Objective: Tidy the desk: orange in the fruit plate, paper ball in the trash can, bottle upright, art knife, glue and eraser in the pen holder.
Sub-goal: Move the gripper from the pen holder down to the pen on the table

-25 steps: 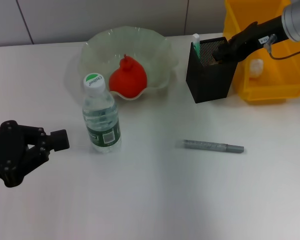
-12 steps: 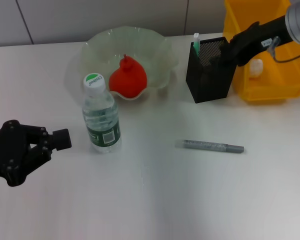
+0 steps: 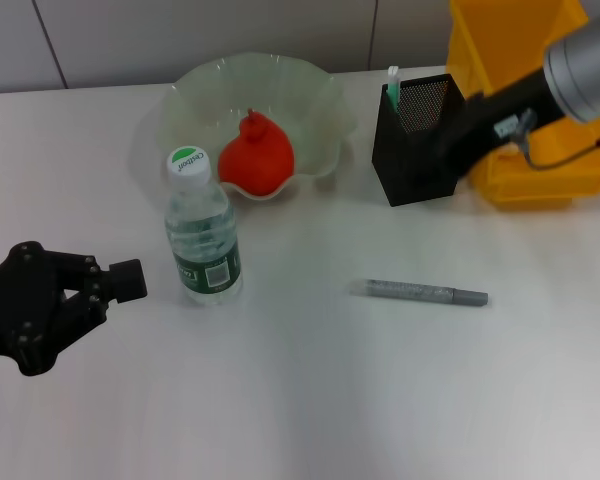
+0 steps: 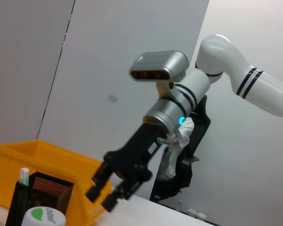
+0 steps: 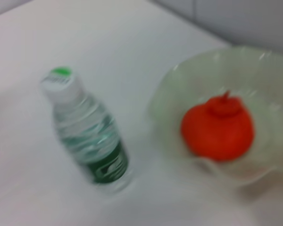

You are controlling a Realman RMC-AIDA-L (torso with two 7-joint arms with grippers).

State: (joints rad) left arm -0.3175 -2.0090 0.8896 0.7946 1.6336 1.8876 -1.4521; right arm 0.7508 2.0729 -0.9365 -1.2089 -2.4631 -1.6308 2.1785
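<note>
The head camera looked forward and down from above on the white table (image 3: 310, 390), taking in the whole spread from the fruit plate (image 3: 320, 100) at the far side to the near edge; the left wrist camera sat low near the table, facing level across it toward the right arm (image 4: 179, 113), the yellow bin (image 4: 52, 157) and the wall behind; the right wrist camera looked down from close range; it shared the bottle (image 5: 87, 136) and orange (image 5: 219, 127) with the head view, and the bottle's cap (image 4: 43, 215) also showed in the left wrist view.

"Cestbon" on the white bottle cap (image 3: 187, 160), label text unreadable
</note>
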